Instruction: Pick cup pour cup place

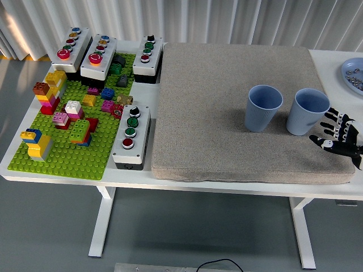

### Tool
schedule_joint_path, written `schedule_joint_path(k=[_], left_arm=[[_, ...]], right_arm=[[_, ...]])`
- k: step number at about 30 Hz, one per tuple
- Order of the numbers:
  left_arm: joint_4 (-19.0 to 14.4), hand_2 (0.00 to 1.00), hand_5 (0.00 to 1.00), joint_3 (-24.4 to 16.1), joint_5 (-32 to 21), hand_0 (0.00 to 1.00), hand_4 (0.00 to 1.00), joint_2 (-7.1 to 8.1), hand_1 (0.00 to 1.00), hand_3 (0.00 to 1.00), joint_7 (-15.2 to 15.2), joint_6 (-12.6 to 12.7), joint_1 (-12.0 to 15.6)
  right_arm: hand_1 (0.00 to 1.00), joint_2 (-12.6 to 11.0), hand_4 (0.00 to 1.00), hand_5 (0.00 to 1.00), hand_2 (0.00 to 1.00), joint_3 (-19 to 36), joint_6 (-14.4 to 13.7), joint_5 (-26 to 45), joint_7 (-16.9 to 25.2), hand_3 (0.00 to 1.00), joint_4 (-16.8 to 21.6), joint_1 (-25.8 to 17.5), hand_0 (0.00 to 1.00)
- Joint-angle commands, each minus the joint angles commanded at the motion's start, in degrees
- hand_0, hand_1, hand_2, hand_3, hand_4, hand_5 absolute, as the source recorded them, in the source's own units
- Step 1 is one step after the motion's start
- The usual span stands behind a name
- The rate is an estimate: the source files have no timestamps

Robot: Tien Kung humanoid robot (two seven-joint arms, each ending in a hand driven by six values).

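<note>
Two blue cups are seen standing upright on a grey felt mat (227, 107) that covers most of the white table (340, 62). The left blue cup (263, 107) is placed near the middle of the mat's right half, and the right blue cup (307, 111) is set just beside it, apart from it, with both openings facing up. Whether anything is held inside them cannot be told. The right hand (339, 137) is seen at the picture's right edge, over the mat's right border and just beside the right blue cup, with a small gap between them. Its fingers (330, 118) are spread apart and nothing is grasped. At the table's left, a green building-brick baseplate (74, 153) is laid out with coloured bricks, and four push-button boxes (131, 136) are arranged around it. A blue plate (350, 72) is partly seen at the far right corner.
</note>
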Motion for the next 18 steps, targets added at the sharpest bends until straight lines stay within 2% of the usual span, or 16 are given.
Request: schedule_joint_path(k=[7, 18], left_arm=[[0.0, 0.821, 0.955, -0.7, 0.8, 0.730, 0.503, 0.07, 0.778, 0.686, 0.1, 0.0, -0.1], [0.0, 0.822, 0.957, -0.9, 1.1, 0.730, 0.505, 0.18, 0.778, 0.682, 0.1, -0.1, -0.4]], right_arm=[[0.879, -0.7, 0.855, 0.263, 0.963, 1.6, 0.1, 0.6, -0.1, 0.948, 1.8, -2.0, 0.930], [0.882, -0.6, 0.853, 0.261, 0.959, 3.0, -0.2, 0.6, -0.2, 0.946, 2.9, 0.1, 0.930]])
